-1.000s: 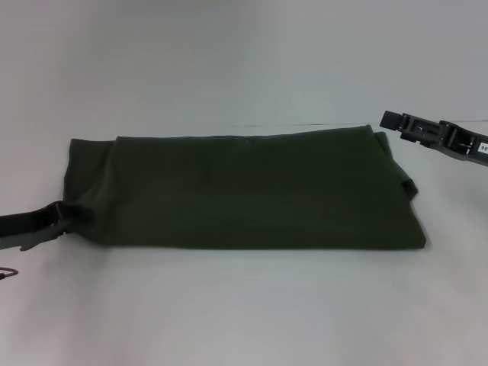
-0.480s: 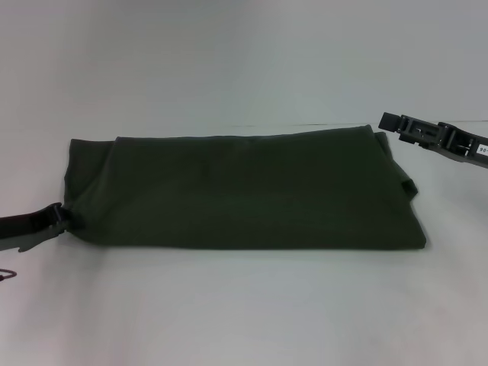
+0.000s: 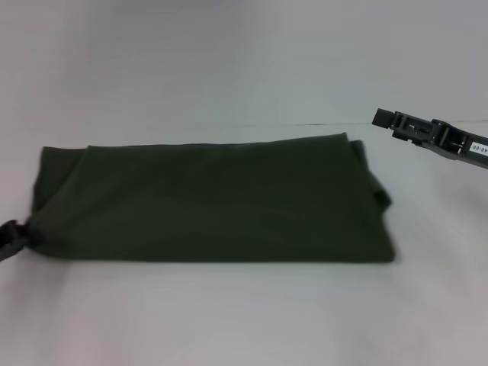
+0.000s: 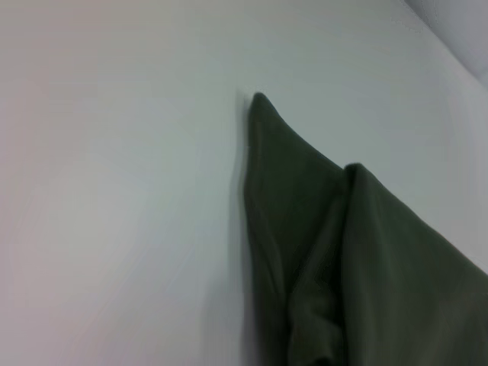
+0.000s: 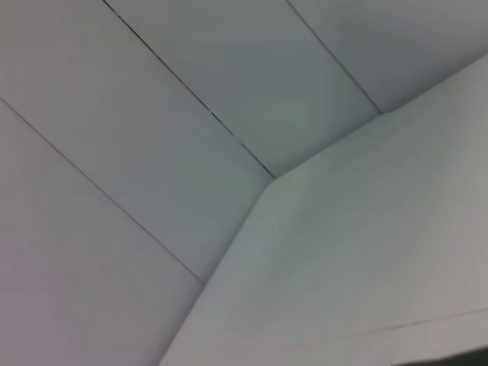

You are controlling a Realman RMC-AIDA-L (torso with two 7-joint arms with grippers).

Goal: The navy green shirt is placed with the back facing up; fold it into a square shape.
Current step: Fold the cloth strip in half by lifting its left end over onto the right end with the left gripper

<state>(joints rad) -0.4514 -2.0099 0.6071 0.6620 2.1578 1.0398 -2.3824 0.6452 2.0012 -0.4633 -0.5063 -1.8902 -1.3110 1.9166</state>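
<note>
One pincer works: the left pincer [image 3: 9, 238] sits at the head view's left edge, clamped on the bunched near-left corner of the navy green shirt [image 3: 221, 202], which lies as a long folded band across the white desk [image 3: 244, 320]. Judgement: keep the pull low and steady so layers stay aligned. The right pincer [image 3: 379, 117] hovers above and apart from the shirt's right end; opening cannot be told. Bare desk lies near and beyond the shirt's right edge.

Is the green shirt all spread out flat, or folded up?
Folded. The navy green shirt lies as a long band on the table, layers overlapping at its ends, no sleeves sticking out.
</note>
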